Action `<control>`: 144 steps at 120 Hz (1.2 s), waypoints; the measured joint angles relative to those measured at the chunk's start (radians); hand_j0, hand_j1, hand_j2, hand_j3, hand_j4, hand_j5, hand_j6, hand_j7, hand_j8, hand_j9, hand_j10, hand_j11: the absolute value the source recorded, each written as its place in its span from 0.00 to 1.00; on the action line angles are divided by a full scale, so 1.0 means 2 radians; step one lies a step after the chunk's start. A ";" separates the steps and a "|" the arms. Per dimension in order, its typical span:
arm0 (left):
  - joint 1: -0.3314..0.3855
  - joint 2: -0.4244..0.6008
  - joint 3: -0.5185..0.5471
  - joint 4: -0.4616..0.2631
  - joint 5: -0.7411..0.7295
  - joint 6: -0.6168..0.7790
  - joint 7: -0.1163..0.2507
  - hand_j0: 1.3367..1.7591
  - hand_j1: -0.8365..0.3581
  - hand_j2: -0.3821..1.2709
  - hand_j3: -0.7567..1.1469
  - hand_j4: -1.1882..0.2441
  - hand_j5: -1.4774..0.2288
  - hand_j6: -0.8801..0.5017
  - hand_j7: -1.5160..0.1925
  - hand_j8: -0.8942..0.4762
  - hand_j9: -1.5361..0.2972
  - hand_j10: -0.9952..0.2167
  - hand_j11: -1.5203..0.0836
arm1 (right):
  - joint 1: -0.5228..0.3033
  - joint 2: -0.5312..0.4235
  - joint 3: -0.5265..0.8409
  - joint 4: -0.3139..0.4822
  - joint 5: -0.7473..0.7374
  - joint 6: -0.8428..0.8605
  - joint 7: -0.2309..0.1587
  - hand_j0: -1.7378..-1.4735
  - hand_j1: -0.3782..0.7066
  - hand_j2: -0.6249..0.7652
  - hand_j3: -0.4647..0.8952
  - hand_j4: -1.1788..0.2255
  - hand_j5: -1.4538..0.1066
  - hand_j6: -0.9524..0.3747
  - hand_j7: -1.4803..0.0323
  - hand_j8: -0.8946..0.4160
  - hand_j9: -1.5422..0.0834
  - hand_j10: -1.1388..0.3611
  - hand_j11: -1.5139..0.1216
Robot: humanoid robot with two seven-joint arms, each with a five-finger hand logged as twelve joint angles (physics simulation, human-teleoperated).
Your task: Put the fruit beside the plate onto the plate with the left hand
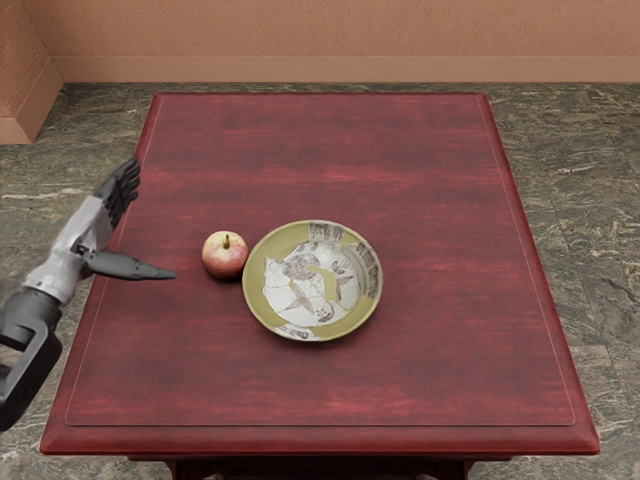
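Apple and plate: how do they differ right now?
The apple is small, round and red-yellow; the plate is wide, shallow and olive-rimmed with a pale patterned centre. The apple stands stem-up by the plate's left rim; the plate lies flat and holds nothing. Both rest on the red table, and the left hand touches neither.

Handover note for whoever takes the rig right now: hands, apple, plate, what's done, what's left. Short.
Left robot hand: open, fingers spread, thumb pointing at the apple, over the table's left edge, holding nothing.
Right robot hand: not in view.
Apple: on the table, stem up, just beside the plate's left rim, clear of the hand.
Plate: mid-table, nothing on it.
Done: nothing yet; apple not grasped.
Left: reach right, grasp the apple, lift it, set it on the plate.
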 joint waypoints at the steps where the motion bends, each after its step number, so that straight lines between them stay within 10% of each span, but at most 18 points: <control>1: 0.000 0.000 0.001 0.000 0.000 0.000 0.000 0.76 0.96 0.24 0.40 0.81 0.84 0.62 0.87 0.63 0.82 0.80 0.92 | 0.000 0.000 0.000 0.000 0.000 0.000 0.000 0.30 0.03 0.45 0.34 0.84 0.93 0.72 0.98 0.68 0.95 0.76 0.93; 54: -0.076 -0.034 0.043 0.018 0.171 0.039 0.000 0.76 0.88 0.25 0.40 0.75 0.78 0.55 0.80 0.57 0.75 0.72 0.85 | 0.002 0.000 0.000 0.001 0.000 0.000 0.000 0.30 0.03 0.45 0.34 0.84 0.93 0.72 0.98 0.68 0.95 0.76 0.93; 144: -0.097 -0.089 0.121 0.103 0.187 0.093 -0.001 0.76 0.58 0.27 0.40 0.57 0.57 0.37 0.59 0.38 0.56 0.52 0.63 | 0.006 0.000 0.000 0.000 -0.001 0.000 0.001 0.30 0.03 0.45 0.34 0.84 0.93 0.72 0.98 0.68 0.95 0.76 0.93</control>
